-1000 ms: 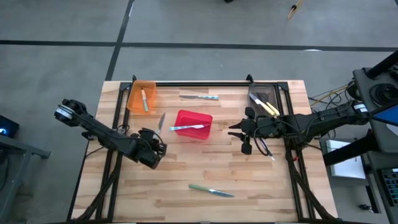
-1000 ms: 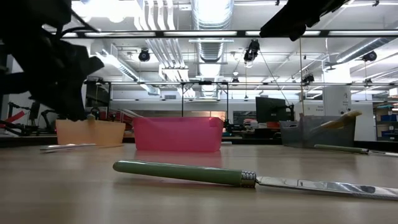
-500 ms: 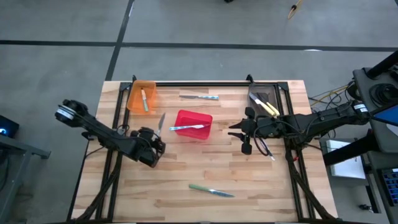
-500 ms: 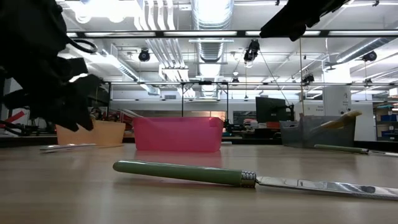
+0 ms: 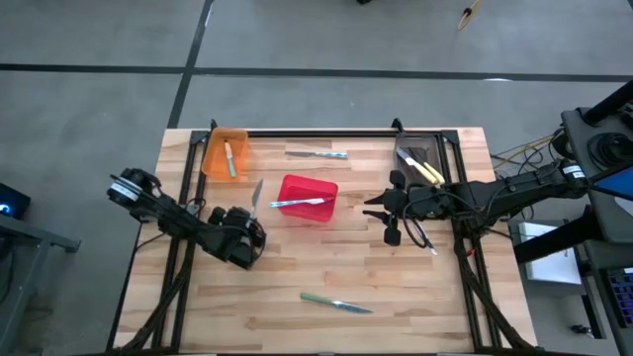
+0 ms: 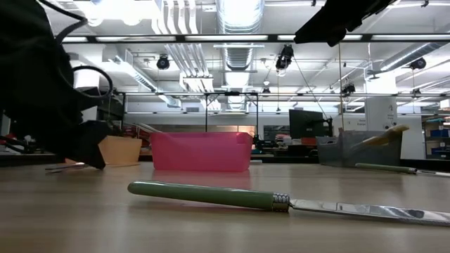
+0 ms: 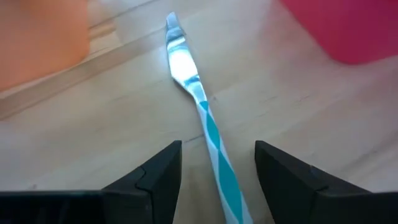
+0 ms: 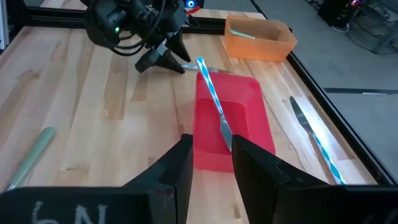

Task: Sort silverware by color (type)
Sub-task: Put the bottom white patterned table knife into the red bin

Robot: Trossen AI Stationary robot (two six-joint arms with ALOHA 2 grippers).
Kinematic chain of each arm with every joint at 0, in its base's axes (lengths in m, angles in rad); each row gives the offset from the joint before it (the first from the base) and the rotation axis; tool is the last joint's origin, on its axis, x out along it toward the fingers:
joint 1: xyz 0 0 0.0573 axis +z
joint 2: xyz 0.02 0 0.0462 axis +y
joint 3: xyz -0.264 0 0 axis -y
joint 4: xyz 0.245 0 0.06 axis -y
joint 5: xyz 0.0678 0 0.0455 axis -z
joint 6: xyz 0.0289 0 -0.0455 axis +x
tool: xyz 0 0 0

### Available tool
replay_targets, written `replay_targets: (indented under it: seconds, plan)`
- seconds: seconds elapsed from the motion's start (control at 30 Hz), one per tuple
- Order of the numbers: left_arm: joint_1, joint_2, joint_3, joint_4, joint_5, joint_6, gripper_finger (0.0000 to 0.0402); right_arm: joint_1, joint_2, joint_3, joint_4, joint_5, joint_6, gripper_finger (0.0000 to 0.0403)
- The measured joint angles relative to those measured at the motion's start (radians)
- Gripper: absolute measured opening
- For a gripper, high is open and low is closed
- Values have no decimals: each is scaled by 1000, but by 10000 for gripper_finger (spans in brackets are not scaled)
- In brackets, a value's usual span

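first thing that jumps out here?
The left end effector is low over the table, open fingers straddling a blue-striped knife that lies between the orange bin and the red bin. Another blue-striped utensil lies across the red bin's rim. A green knife lies alone at the table's near edge; the right end effector hovers open beside the red bin.

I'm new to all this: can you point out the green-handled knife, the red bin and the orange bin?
green-handled knife [image 6: 204, 195]: low view, middle of its green handle.
red bin [image 5: 318, 212]: high view, its near wall.
orange bin [image 5: 214, 159]: high view, its left wall.
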Motion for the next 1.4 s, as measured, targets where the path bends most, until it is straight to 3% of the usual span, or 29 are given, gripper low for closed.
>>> replay_targets:
  seconds: [0.23, 0.6, 0.93, 1.2, 1.4]
  plan:
    - [-1, 87, 12, 15, -32, -140, 158, 0, 0, 0, 0, 0, -10, 95]
    - [0, 93, 15, 5, -16, -302, 16, 0, 0, 0, -1, 0, -14, 97]
    - [-24, -18, 11, -23, 17, -377, 16, 0, 0, 0, -3, 0, -14, 89]
    - [-41, -158, 84, -234, -33, -335, 16, 0, 0, 0, -7, 0, -14, 95]
    - [-43, -228, 222, -440, -88, -253, 16, 0, 0, 0, -7, 0, -15, 96]
